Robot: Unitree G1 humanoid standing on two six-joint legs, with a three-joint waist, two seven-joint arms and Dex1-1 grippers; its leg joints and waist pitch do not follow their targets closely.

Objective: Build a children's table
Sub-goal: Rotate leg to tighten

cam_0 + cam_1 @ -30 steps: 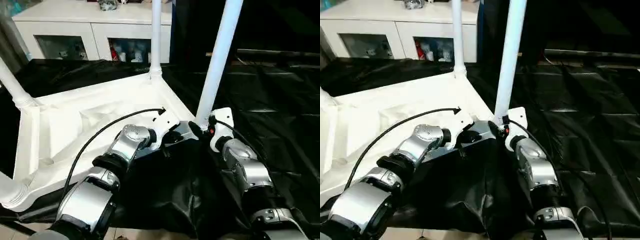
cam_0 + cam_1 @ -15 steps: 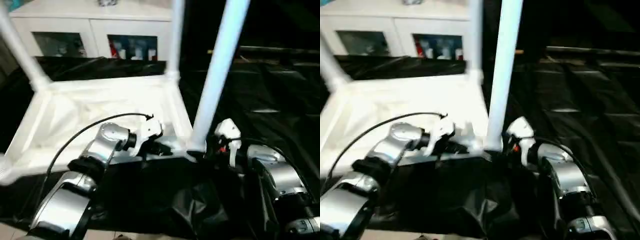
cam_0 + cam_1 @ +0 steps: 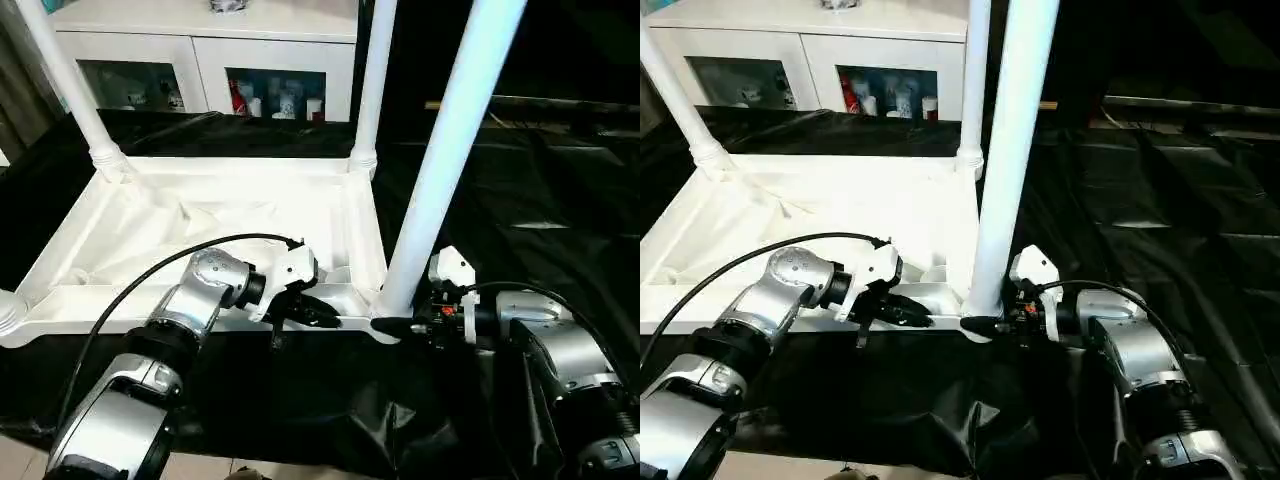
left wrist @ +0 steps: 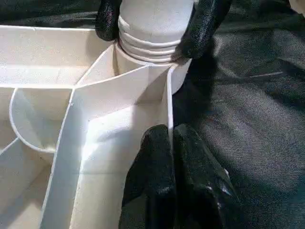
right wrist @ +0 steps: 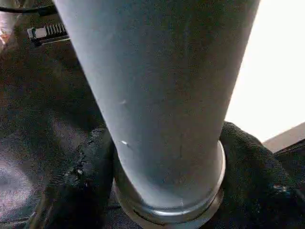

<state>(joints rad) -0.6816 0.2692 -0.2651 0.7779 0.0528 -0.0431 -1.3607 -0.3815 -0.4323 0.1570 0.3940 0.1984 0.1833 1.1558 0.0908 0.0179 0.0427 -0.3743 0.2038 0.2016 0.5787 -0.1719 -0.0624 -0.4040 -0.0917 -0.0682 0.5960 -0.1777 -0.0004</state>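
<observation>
Black plastic sheeting (image 3: 560, 250) covers the worktop, and on it lies our white tabletop (image 3: 200, 215) upside down, ribbed underside up, its near edge along the worktop's near edge. From its corners tube legs rise: the far left leg (image 3: 70, 90), the far right leg (image 3: 372, 90), a stub of the near left one (image 3: 8, 312) at the picture's edge, and the near right leg (image 3: 450, 160), which is the one in hand.

Our right gripper (image 3: 398, 325) has its two black fingers (image 5: 78, 186) standing either side of that leg's foot, just at the ringed collar where it enters the corner socket (image 4: 147, 62); they wrap it closely, though we cannot tell from these views how hard they press. Our left gripper (image 3: 318, 314) has its fingers (image 4: 162, 167) either side of the tabletop's thin near-edge wall, clamping it, beside the same corner; we judge it is steadying the tabletop.

The step, as we read it, is seating this last leg. To do it well we would keep the leg upright over the socket, push straight down, and hold the tabletop firm so the corner does not slide off on the slippery sheeting.

Beyond the worktop's far edge stands a white cabinet (image 3: 200, 50) with glazed doors, well apart. Loose folds of sheeting (image 3: 390, 420) at the near edge and the left arm's black cable (image 3: 150, 280) could snag us.
</observation>
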